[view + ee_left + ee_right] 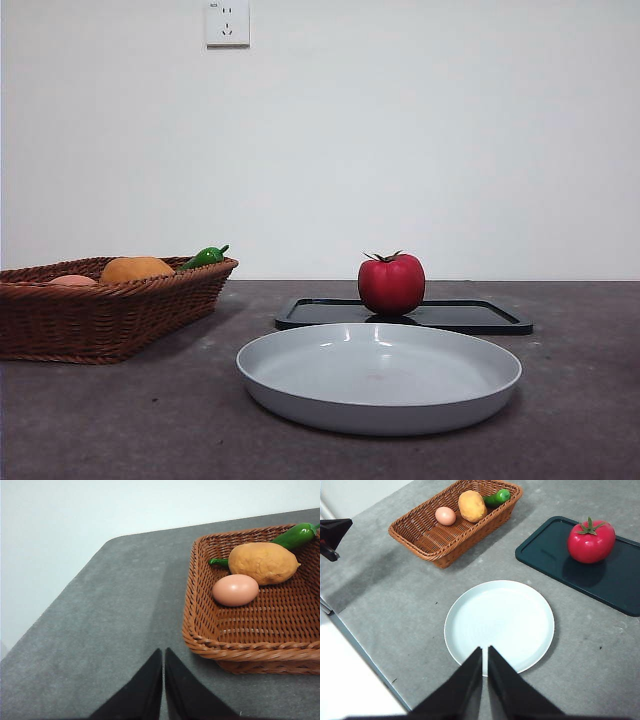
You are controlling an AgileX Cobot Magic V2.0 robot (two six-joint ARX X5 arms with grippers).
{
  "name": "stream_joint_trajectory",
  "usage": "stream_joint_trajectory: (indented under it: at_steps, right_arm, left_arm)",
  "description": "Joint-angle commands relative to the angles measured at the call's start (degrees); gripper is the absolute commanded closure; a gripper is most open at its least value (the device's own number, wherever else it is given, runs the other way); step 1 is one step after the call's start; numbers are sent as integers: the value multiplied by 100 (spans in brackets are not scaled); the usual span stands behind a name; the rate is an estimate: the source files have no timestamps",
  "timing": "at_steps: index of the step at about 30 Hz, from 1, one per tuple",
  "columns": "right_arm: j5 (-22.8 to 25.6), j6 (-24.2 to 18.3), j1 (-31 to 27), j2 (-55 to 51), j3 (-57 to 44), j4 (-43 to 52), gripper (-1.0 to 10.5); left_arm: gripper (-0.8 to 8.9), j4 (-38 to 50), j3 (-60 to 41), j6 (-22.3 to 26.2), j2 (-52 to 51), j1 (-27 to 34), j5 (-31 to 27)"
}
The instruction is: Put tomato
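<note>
Tomato (391, 285) sits upright on the dark tray (480, 318) behind the white plate (379, 377), touching nothing else. Off to one side a wicker basket (100, 315) holds a potato (263, 563), an egg (235, 590) and a green pepper (295, 535). The left gripper (163, 680) hangs above bare table beside the basket, jaws pressed together. The right gripper (485, 672) hovers short of the plate's near edge, jaws likewise closed, holding nothing.
</note>
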Motion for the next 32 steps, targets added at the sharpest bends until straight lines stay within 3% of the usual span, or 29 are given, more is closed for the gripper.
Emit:
stream_joint_trajectory:
  at_steps: [1,6,14,20,25,32]
  right_arm:
    - [0,52,50,33,42,59,941]
    - [186,-310,-221,-35,39,63,940]
    - [326,-448,-2173,-483,-422,1364,941]
    - [321,-420,-3397,-1165,-1624,2986,940]
    - [332,-422,-3748,-1808,-2739,3779,941]
    - [509,-420,-3781,-2551,-3919,4400,941]
  left_arm:
    - [806,-50,-114,-39,-7,20,-22]
    - [806,-50,-114,-39,-7,20,-22]
    - [806,-50,-114,-39,-7,20,-22]
    - [806,-50,-114,-39,-7,20,-22]
    - [806,-50,-114,-39,-7,20,-22]
    - [806,-50,-114,-39,-7,20,-22]
